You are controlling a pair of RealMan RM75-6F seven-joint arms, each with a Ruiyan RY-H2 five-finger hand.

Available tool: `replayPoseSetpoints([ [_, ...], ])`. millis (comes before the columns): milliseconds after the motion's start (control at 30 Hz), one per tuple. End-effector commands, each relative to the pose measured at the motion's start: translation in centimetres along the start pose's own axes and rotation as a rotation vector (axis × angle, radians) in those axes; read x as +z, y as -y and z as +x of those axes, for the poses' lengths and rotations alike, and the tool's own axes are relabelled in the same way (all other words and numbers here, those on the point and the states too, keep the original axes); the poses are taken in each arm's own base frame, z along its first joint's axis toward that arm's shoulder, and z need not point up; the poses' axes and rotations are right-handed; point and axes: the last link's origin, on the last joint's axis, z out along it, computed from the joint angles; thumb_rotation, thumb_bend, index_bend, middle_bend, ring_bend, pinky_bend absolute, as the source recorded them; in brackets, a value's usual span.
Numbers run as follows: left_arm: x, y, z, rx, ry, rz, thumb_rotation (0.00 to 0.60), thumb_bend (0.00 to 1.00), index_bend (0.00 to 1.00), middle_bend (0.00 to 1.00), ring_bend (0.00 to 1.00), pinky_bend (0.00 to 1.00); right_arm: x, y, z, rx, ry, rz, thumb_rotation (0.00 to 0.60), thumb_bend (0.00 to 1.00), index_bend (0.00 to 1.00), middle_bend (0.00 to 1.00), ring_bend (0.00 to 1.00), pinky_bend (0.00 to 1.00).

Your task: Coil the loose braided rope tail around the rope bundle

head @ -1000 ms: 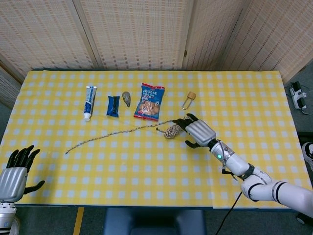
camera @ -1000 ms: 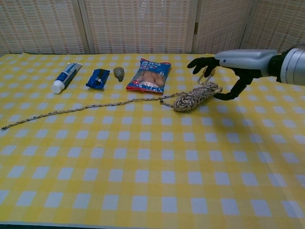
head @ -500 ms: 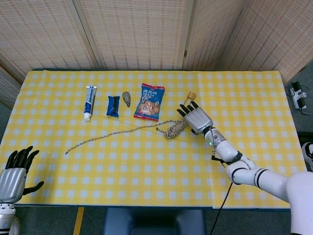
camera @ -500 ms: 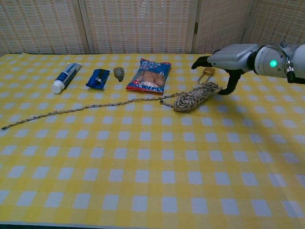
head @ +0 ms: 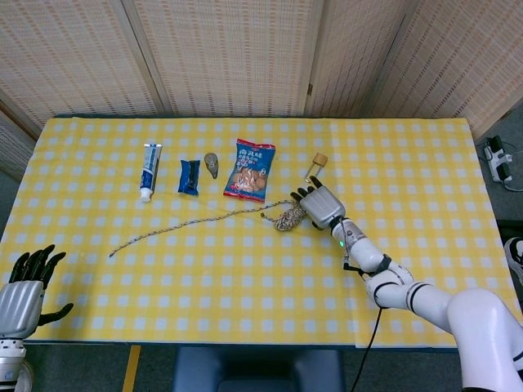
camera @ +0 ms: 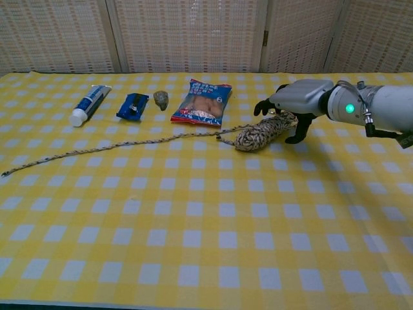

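The braided rope bundle (head: 288, 217) (camera: 260, 135) lies mid-table, just right of centre. Its loose tail (head: 188, 224) (camera: 97, 150) runs straight out to the left across the yellow checked cloth and ends near the left side. My right hand (head: 321, 206) (camera: 292, 106) arches over the bundle's right end, with the thumb on the near side and the other fingers on the far side. The fingers are apart, not closed round it. My left hand (head: 24, 282) hangs open with spread fingers over the table's front left corner.
Behind the rope stand a toothpaste tube (head: 150, 170) (camera: 90, 103), a blue packet (head: 189, 176) (camera: 132, 106), a small grey lump (head: 211, 164) (camera: 161, 99) and a snack bag (head: 251, 170) (camera: 202, 101). A small brass item (head: 315, 166) lies just behind my right hand.
My right hand has come down and slightly left, from hovering beyond the bundle's right end to straddling it. The rope and my left hand have not moved.
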Motion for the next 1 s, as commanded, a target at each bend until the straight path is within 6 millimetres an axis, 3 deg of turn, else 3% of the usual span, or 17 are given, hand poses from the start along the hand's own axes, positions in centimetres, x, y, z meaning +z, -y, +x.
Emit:
replayPoseSetpoints([
  [33, 0.0, 0.0, 0.0, -0.001, 0.0, 0.0, 0.6, 0.18, 0.17, 0.09, 0.09, 0.0, 0.1, 0.1, -0.5, 0.002, 0.002, 0.007, 0.6, 0.34, 0.22, 0.23, 0.26, 0.05],
  [367, 0.0, 0.1, -0.1, -0.002, 0.004, 0.001, 0.6, 0.18, 0.17, 0.09, 0.09, 0.0, -0.3, -0.4, -1.1, 0.008, -0.008, 0.016, 0.6, 0.34, 0.31, 0.29, 0.31, 0.09],
  [1000, 0.1, 0.4, -0.3, 0.0, 0.009, 0.009, 0.6, 0.18, 0.18, 0.09, 0.09, 0.0, 1.7, 0.4, -0.5, 0.018, -0.054, 0.014, 0.6, 0.34, 0.5, 0.42, 0.44, 0.23],
])
